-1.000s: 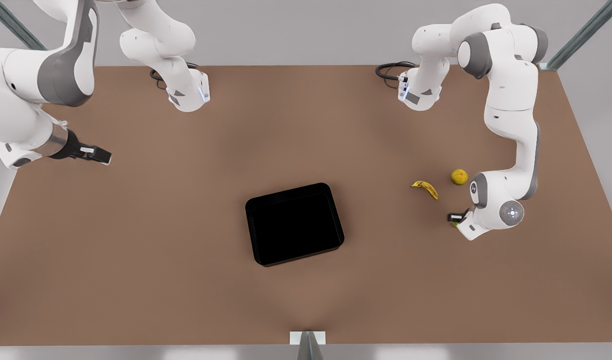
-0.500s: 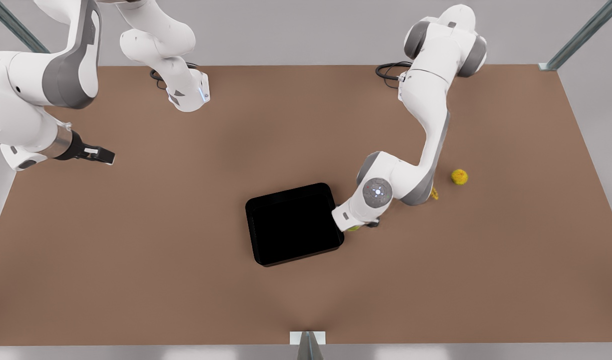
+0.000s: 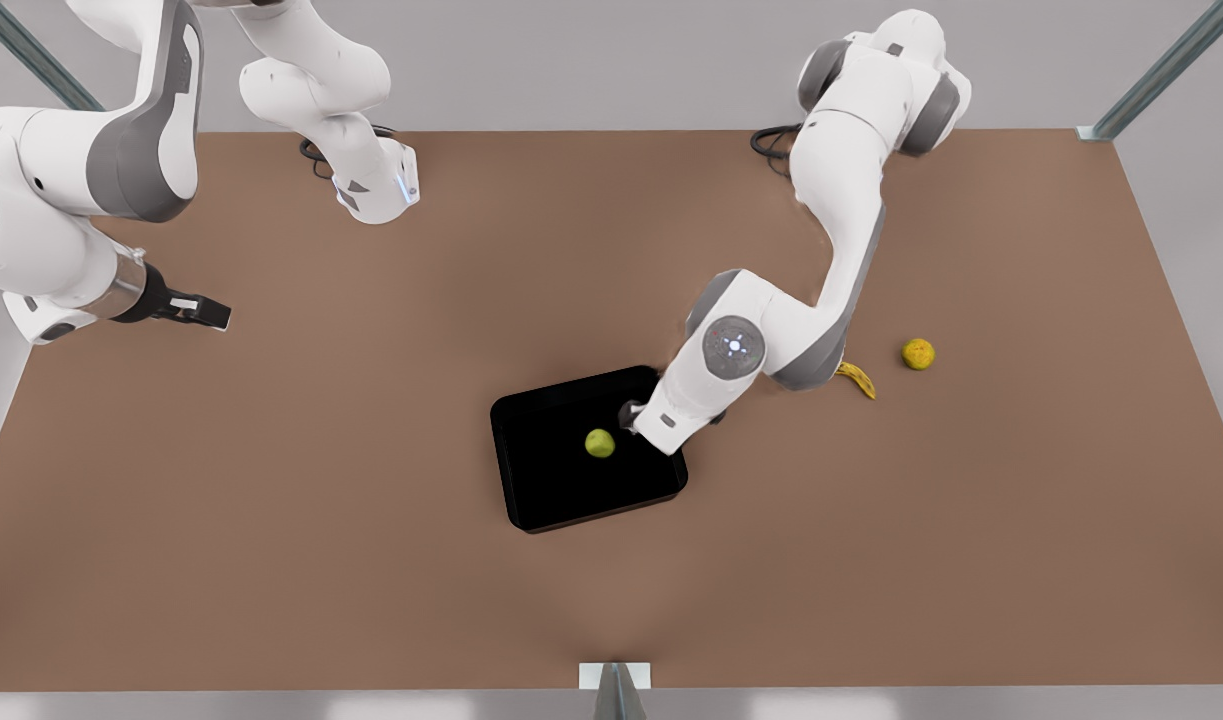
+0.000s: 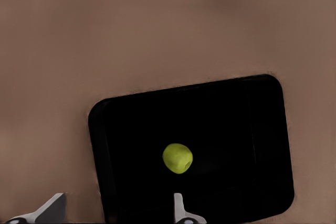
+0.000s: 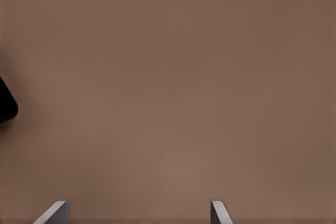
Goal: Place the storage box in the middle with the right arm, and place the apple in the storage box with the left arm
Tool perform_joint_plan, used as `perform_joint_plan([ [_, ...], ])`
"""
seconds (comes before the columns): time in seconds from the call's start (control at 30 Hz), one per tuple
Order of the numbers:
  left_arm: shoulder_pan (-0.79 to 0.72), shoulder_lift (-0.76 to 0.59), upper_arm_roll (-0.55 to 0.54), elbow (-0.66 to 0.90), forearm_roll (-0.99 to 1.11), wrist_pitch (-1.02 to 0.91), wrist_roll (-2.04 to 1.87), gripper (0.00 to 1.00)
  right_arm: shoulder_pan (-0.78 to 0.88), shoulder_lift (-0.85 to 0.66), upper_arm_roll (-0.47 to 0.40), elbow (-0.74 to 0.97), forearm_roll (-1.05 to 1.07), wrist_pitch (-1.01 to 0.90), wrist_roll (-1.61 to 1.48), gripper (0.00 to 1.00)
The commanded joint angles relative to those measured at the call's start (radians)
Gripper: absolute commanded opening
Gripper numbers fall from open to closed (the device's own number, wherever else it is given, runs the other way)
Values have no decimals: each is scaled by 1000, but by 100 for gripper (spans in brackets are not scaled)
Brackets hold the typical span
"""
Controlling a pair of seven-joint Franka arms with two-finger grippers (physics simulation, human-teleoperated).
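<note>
The black storage box sits on the brown table near its middle. The pale-green apple lies loose inside it, near its middle. My left gripper hangs over the side of the box at the front view's right, beside the apple and apart from it. In the left wrist view its fingers stand wide open above the apple and the box. My right gripper waits open at the front view's far left, with nothing between its fingers; a box corner shows in its view.
A spotted banana and a yellow-orange round fruit lie on the table at the front view's right, partly behind the left arm. Both arm bases stand at the table's far edge.
The left arm swung from the front view's right to the box, carrying the apple, and let it go; the apple now lies in the box. The right arm barely shifted.
</note>
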Motion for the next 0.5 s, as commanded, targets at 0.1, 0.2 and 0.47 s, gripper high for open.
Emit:
perform_joint_plan([
  [0.1,117,-305,215,26,8,-719,192,100,-1,-3,-2,2,0,0,0,100],
  [0.2,387,-480,-66,-172,119,-646,402,100,-3,-3,-2,2,0,-4,-1,100],
  [0.47,394,-421,-54,-130,116,-656,409,100,2,19,1,5,-3,-5,2,100],
])
